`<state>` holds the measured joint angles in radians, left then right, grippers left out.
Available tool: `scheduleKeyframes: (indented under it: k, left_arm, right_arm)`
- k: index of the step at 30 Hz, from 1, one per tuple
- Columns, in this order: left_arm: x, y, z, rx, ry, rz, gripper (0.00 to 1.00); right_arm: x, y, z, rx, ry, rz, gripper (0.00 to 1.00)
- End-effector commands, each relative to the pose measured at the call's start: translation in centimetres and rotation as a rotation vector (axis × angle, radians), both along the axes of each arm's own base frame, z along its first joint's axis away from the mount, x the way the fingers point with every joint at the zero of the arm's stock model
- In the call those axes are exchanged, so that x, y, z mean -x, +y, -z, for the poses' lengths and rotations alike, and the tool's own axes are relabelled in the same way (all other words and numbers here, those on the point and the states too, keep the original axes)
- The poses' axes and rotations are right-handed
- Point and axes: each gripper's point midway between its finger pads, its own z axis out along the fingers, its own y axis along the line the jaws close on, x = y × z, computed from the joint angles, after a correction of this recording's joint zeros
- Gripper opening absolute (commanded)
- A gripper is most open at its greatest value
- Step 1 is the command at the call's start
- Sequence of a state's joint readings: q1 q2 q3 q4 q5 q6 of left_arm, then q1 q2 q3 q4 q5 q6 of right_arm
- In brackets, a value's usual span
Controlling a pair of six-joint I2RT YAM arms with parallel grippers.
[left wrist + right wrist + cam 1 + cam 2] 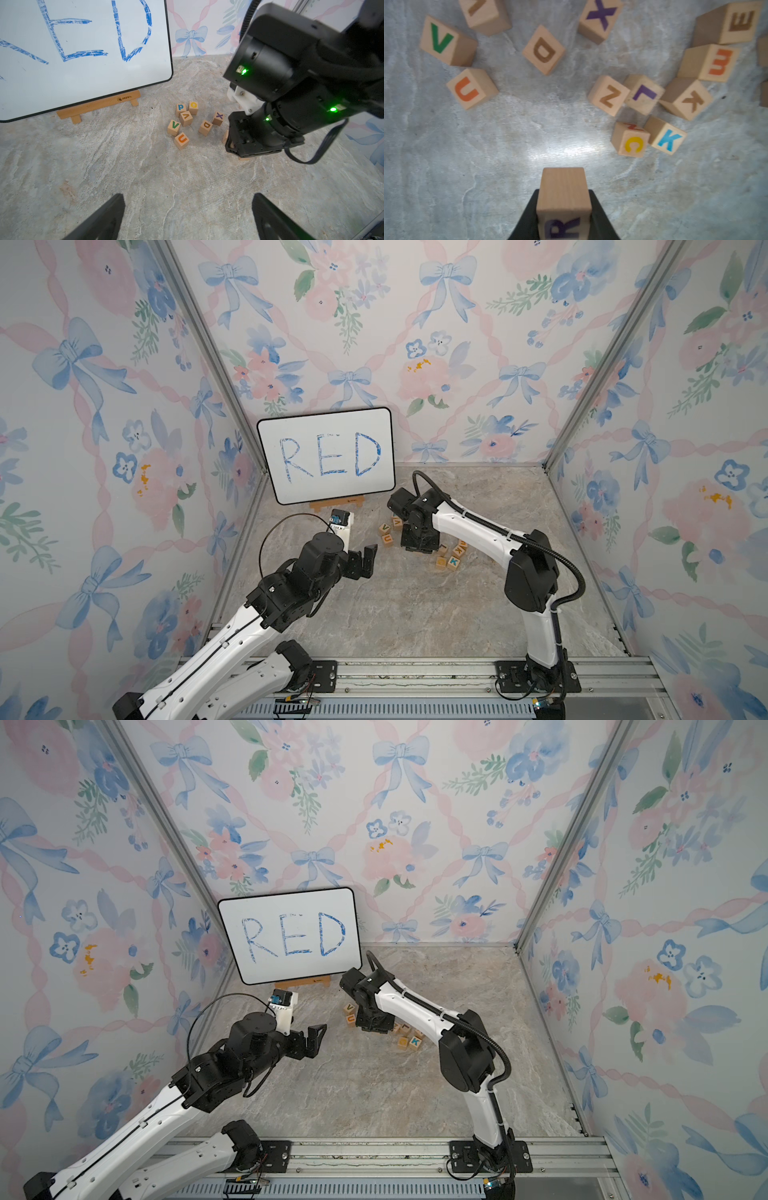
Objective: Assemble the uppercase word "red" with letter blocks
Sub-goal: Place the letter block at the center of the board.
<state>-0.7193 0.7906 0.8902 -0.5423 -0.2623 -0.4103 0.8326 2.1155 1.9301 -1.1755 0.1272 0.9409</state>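
While my left gripper (189,200) hangs spread wide and empty, left of centre in both top views, my right gripper (563,199) is pinching the R block (563,182), one finger on either side and the dark letter facing the wrist camera. That block is clear of the surface (477,166). In a top view my right gripper (419,545) sits near the middle of the frame, below the lower right corner of the white board (326,456), over the scattered blocks. The D block (543,49) lies alone on the surface, between the X block (600,18) and the U block (471,88). The E block (709,62), lettered red-orange, lies at the cluster's edge, just beside a brown-lettered E block (729,24).
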Motion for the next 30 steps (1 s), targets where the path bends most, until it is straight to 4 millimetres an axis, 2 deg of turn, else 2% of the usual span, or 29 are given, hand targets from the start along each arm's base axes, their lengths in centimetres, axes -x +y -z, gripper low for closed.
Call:
scheduleKeyframes:
  k: [1, 14, 17, 21, 24, 27, 30]
  left_arm:
    - [0.3, 1.4, -1.2, 0.012, -0.013, -0.052, 0.98]
    - [1.8, 4.0, -2.8, -0.006, -0.037, -0.102, 0.98]
    - [1.9, 4.2, -2.6, -0.016, -0.031, -0.106, 0.98]
    - [1.9, 4.2, -2.5, -0.02, -0.026, -0.105, 0.98]
    - [1.9, 4.3, -2.5, -0.018, -0.024, -0.108, 0.98]
    - [2.0, 4.3, -2.4, -0.015, -0.021, -0.109, 0.98]
    - [2.0, 4.4, -2.5, -0.014, -0.022, -0.112, 0.98]
  right_arm:
    - [0.7, 2.0, 1.3, 0.028, 0.033, 0.009, 0.24]
    - [1.4, 11.4, 5.6, -0.075, 0.079, -0.073, 0.26]
    - [2.1, 12.7, 6.7, -0.093, 0.095, -0.085, 0.27]
    - [2.8, 13.5, 7.7, -0.092, 0.101, -0.1, 0.3]
    - [2.9, 13.5, 7.9, -0.089, 0.103, -0.111, 0.4]
    - [2.9, 13.8, 7.6, -0.103, 0.098, -0.13, 0.56]
    - [2.8, 13.8, 6.9, -0.112, 0.083, -0.146, 0.64]
